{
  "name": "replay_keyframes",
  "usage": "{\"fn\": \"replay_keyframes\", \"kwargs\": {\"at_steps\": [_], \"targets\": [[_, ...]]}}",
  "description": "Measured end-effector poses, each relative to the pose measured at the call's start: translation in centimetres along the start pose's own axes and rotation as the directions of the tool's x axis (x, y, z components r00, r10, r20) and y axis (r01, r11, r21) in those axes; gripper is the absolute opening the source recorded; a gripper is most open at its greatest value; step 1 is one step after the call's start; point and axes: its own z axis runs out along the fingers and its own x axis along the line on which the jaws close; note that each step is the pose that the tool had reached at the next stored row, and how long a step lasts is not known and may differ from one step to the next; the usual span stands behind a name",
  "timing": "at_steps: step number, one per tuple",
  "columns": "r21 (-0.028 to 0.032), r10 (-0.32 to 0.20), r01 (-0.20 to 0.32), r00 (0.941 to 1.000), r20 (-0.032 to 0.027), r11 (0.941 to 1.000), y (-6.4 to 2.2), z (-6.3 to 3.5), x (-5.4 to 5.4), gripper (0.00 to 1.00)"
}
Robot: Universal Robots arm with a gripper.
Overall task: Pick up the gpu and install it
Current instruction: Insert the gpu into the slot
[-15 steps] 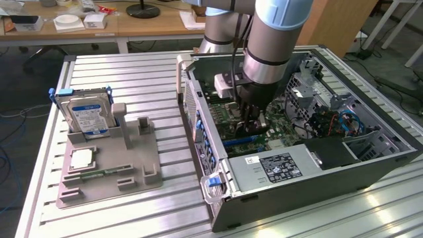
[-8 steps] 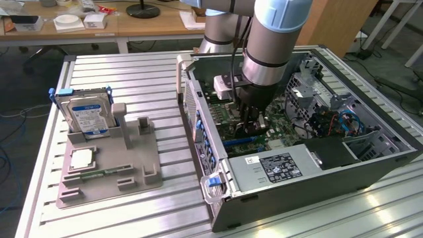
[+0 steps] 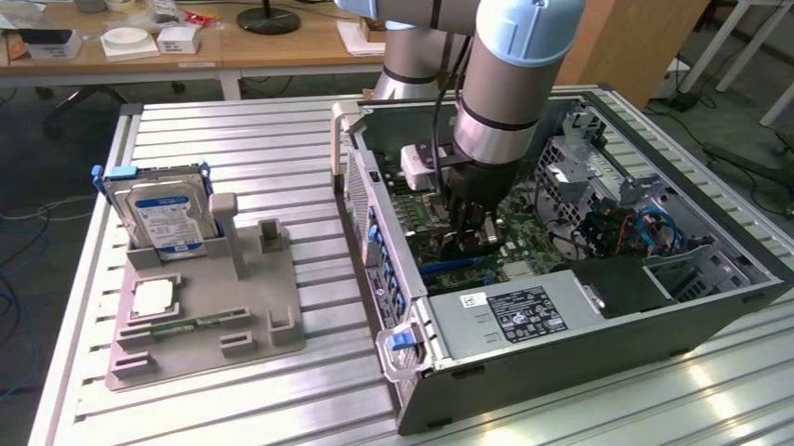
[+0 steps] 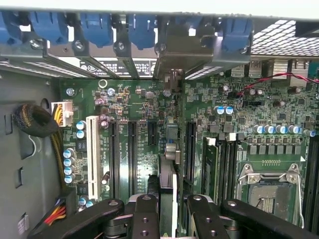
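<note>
Inside the open grey metal computer case (image 3: 596,325), the black two-fingered claw (image 4: 168,211) grips the thin black gpu card (image 4: 168,186) edge-on, upright over the green motherboard (image 4: 144,149); the card's lower edge is hidden.

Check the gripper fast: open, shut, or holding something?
Gripper: shut on the gpu, held edge-on over the motherboard slots.

The arm (image 3: 503,102) comes down through the computer case's (image 3: 645,307) open top, with the power supply (image 3: 515,316) close in front and the drive cage (image 3: 583,158) behind. On the motherboard (image 4: 144,129), the gpu (image 4: 168,169) stands edge-on between slots, memory sticks (image 4: 219,164) crowding one side. The slatted desk (image 3: 248,149) beside the case holds a grey fixture with a hard drive standing in it.
</note>
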Motion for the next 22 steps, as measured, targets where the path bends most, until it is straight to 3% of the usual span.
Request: {"fn": "replay_keyframes", "kwargs": {"at_steps": [22], "targets": [[-0.0001,0.0,0.0,1.0,0.0003,1.0,0.04,0.65,-0.08,0.27]]}}
